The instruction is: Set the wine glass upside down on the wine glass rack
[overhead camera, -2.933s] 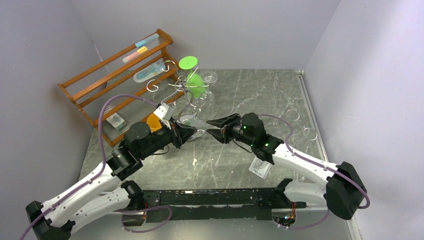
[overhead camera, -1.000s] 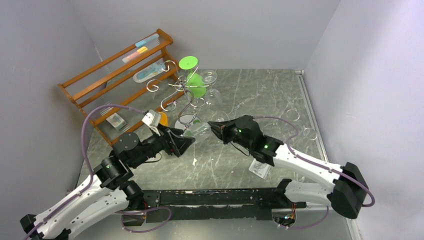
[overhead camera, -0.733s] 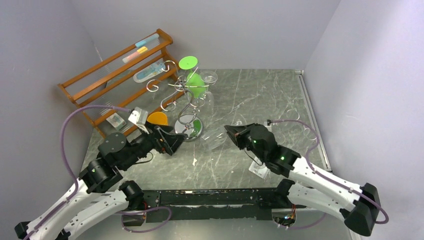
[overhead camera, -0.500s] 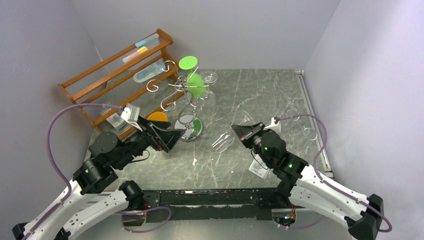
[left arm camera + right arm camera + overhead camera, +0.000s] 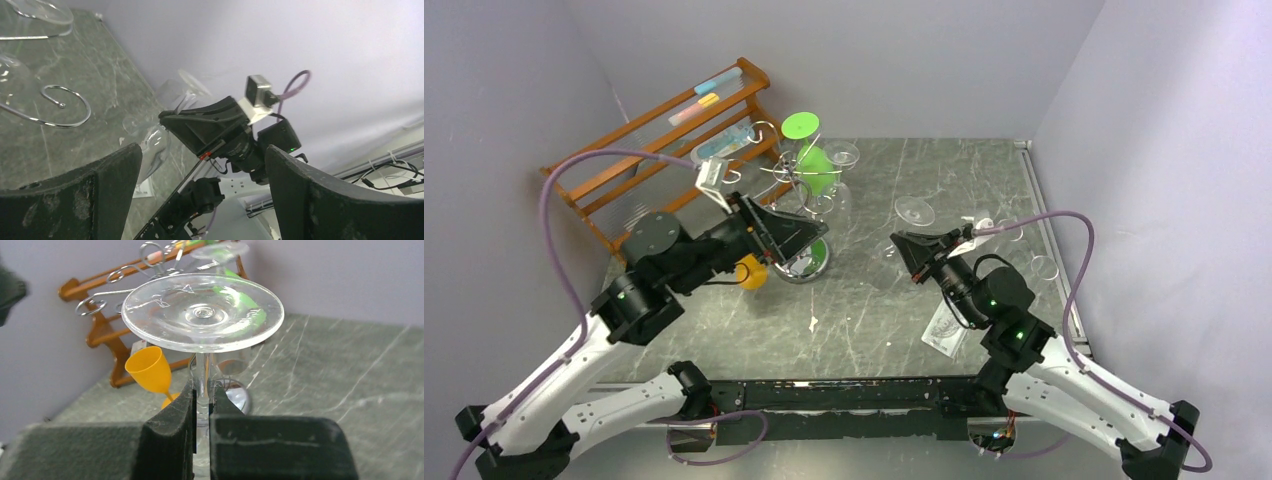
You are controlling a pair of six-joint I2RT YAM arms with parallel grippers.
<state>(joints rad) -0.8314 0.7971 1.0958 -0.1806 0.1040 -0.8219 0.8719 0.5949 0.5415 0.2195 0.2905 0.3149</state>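
Observation:
My right gripper (image 5: 911,248) (image 5: 202,396) is shut on the stem of a clear wine glass (image 5: 913,209) (image 5: 202,310). The glass is held foot up and bowl down, above the table and to the right of the wine glass rack (image 5: 796,192) (image 5: 100,302), apart from it. The rack is chrome wire with curled hooks; a green glass (image 5: 816,166) and a clear glass (image 5: 843,155) hang on it. My left gripper (image 5: 804,240) (image 5: 205,200) is open and empty up by the rack's hooks, facing the held wine glass (image 5: 150,147).
An orange plastic glass (image 5: 749,272) (image 5: 149,370) stands left of the rack's base. The brown wooden shelf rack (image 5: 654,150) fills the back left corner. Two clear glasses (image 5: 1009,230) stand by the right wall, and a clear packet (image 5: 946,336) lies under the right arm.
The right arm drew back to the right with the glass and turned it foot up. The left gripper opened fully, rose and moved back toward the rack; the orange glass now shows.

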